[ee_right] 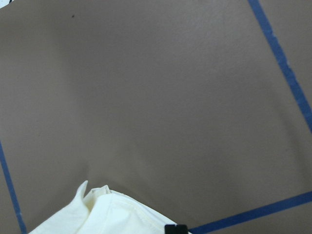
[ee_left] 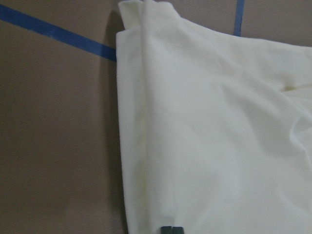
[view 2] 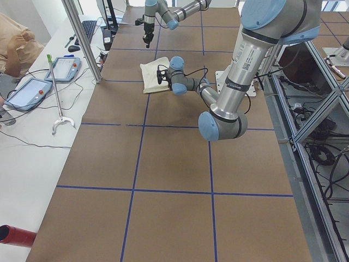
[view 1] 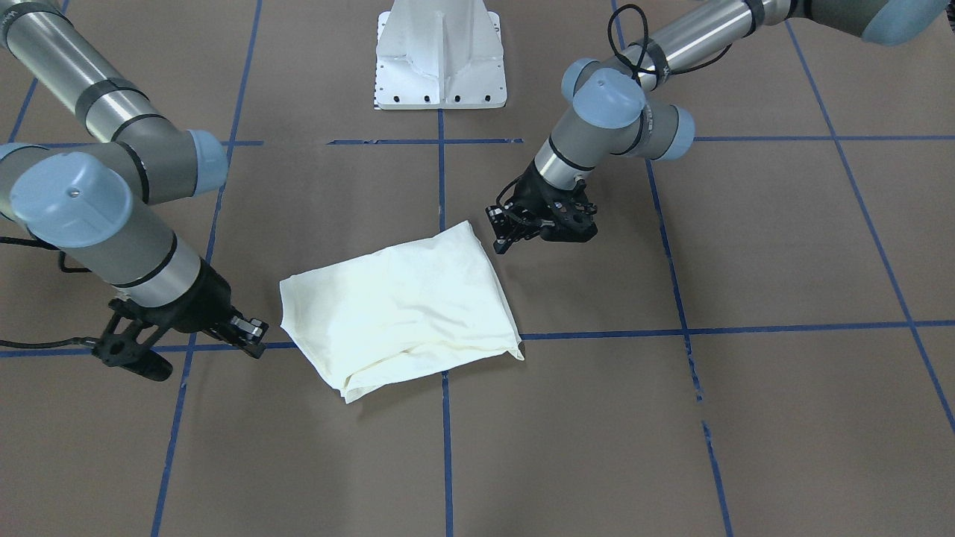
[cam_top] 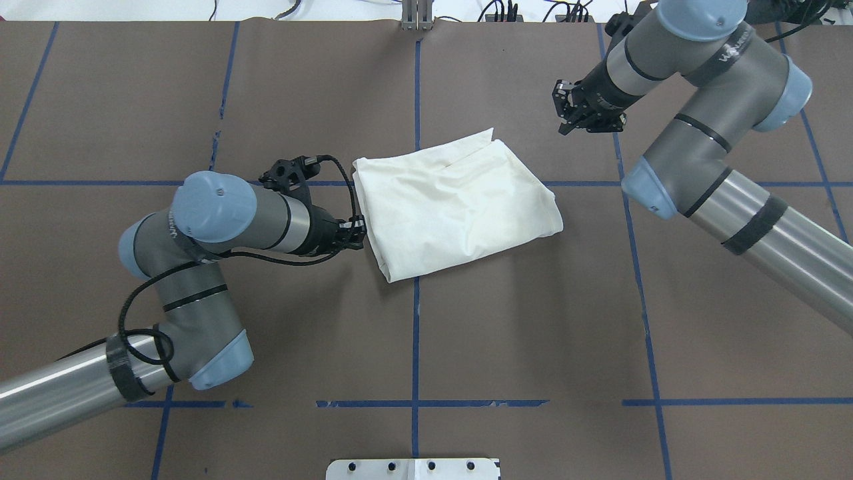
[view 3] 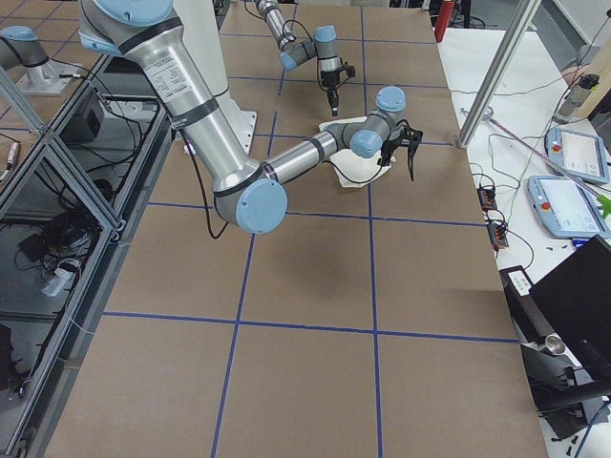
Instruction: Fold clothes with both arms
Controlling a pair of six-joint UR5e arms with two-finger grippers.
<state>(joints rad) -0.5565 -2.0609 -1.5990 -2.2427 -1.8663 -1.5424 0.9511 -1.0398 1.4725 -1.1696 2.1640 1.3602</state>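
Flanking the folded T-shirt (cam_top: 453, 207) on the taped table (cam_top: 533, 320), left pincer (cam_top: 360, 233) and right pincer (view 1: 257, 335) hang closed — both empty.

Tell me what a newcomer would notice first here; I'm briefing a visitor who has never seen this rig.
The cream-white T-shirt, folded into a plain rough rectangle, lies in the middle of the brown, blue-taped table. The left hand sits right at one edge of it. The right hand hangs near the opposite corner, not touching.
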